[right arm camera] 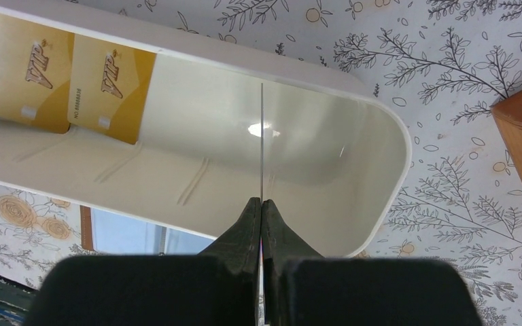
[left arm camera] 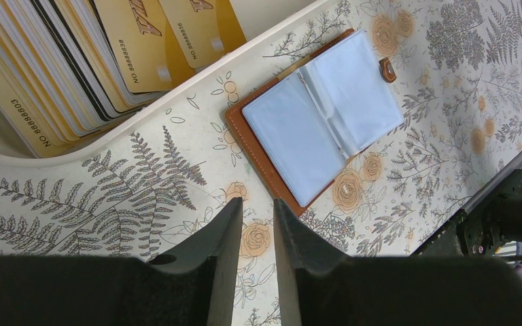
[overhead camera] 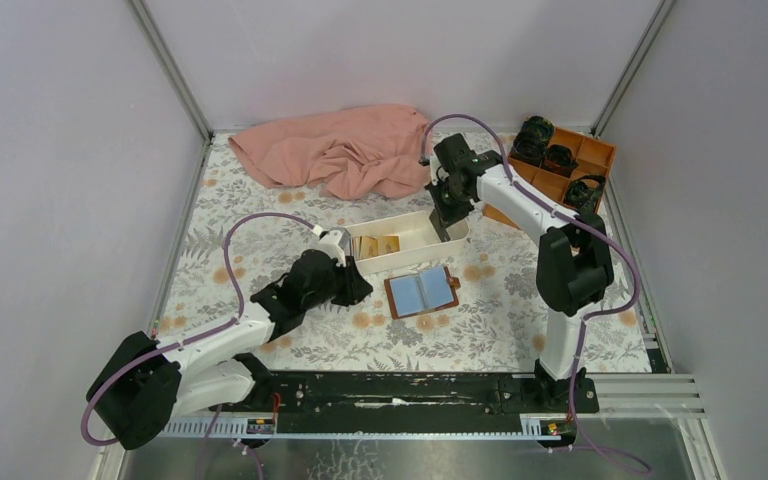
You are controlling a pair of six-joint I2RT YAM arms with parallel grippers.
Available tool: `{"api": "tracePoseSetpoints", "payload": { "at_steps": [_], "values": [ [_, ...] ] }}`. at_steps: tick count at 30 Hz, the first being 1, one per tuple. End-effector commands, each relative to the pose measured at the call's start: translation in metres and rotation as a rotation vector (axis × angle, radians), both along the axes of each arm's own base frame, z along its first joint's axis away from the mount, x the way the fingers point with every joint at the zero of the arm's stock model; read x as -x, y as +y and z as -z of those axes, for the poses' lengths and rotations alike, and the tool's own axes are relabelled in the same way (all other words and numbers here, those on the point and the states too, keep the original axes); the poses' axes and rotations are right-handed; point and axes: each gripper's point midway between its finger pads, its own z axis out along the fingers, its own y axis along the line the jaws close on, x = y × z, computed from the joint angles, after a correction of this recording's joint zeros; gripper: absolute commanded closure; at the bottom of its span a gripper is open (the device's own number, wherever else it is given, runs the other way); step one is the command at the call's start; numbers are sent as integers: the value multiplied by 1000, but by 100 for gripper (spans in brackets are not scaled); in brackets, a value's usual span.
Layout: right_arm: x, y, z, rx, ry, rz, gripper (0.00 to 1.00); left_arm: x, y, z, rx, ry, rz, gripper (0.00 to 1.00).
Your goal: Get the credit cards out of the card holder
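I am looking at the card holder [overhead camera: 421, 293] [left arm camera: 316, 125] lying open and flat on the floral tablecloth [overhead camera: 260, 230], brown leather rim showing around two pale blue leaves. I cannot tell whether those leaves are cards or bare sleeves. Its snap tab [left arm camera: 385, 69] is sticking out at one edge.

Just beyond it the long white tray [overhead camera: 430, 228] [right arm camera: 404, 156] is sitting, not touching the holder. The credit cards [overhead camera: 375, 246] [left arm camera: 75, 61] are lying fanned in the tray's left end, mostly gold with a few dark and whitish edges. The top ones are showing "VIP" and a printed number [right arm camera: 68, 81].

The right gripper [overhead camera: 447, 222] [right arm camera: 262, 202] is hanging over the tray's bare right end. Its jaws are pressing together on an edge-on card [right arm camera: 262, 142], which I am seeing only as a thin upright line, so its colour is beyond me.

The left gripper [overhead camera: 358, 288] [left arm camera: 258, 207] is hovering over the cloth just left of the holder and beside the tray. Its jaws are standing narrowly apart with nothing between them.

Farther back a pink cloth [overhead camera: 335, 150] is lying crumpled. An orange compartmented box [overhead camera: 600, 152] is sitting in the far right corner, holding dark items I cannot identify.
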Motion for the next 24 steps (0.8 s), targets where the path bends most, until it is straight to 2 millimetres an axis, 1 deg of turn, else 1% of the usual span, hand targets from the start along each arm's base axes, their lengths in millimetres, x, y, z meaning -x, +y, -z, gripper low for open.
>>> {"api": "tracePoseSetpoints", "payload": {
  "at_steps": [1, 2, 4, 6, 7, 8, 10, 12, 13, 14, 16, 18, 19, 20, 21, 24],
  "values": [
    [-4, 0, 3, 13, 2, -6, 100, -1, 1, 0, -1, -14, 2, 70],
    [-6, 0, 3, 12, -3, -2, 100, -1, 2, 0, -2, -14, 1, 70],
    [-8, 2, 0, 2, -20, 6, 78, -2, 2, 1, -4, -13, 0, 70],
    [-11, 2, -7, -11, -54, 18, 64, -2, 2, 1, -7, -11, -1, 70],
    [-13, 1, -13, -20, -80, 25, 59, -2, 2, 2, -7, -10, 0, 70],
    [-14, 1, -20, -28, -109, 34, 56, -2, 2, 2, -8, -9, -1, 70],
    [-18, -1, -37, -51, -183, 51, 54, -1, 2, 4, -10, -6, 1, 70],
    [-20, 0, -58, -95, -276, 50, 50, -1, 1, 4, -9, -4, 5, 70],
    [-18, 1, -72, -130, -329, 48, 49, -1, 0, 4, -6, -5, 8, 70],
    [-15, 2, -87, -170, -381, 42, 49, -1, -1, 3, -3, -6, 13, 70],
    [-4, 6, -107, -266, -458, 30, 48, -1, -4, -1, 16, -15, 26, 70],
    [12, 11, -118, -366, -495, 19, 49, 1, -10, -7, 50, -21, 50, 70],
    [25, 11, -116, -406, -487, 21, 51, 3, -13, -9, 67, -22, 59, 70],
    [34, 12, -111, -430, -465, 30, 53, 2, -15, -12, 82, -26, 62, 70],
    [42, 12, -102, -432, -433, 41, 55, 1, -16, -13, 88, -27, 56, 70],
    [72, 9, -61, -341, -343, 58, 55, -1, -20, -7, 75, -14, 39, 70]
  ]
}}
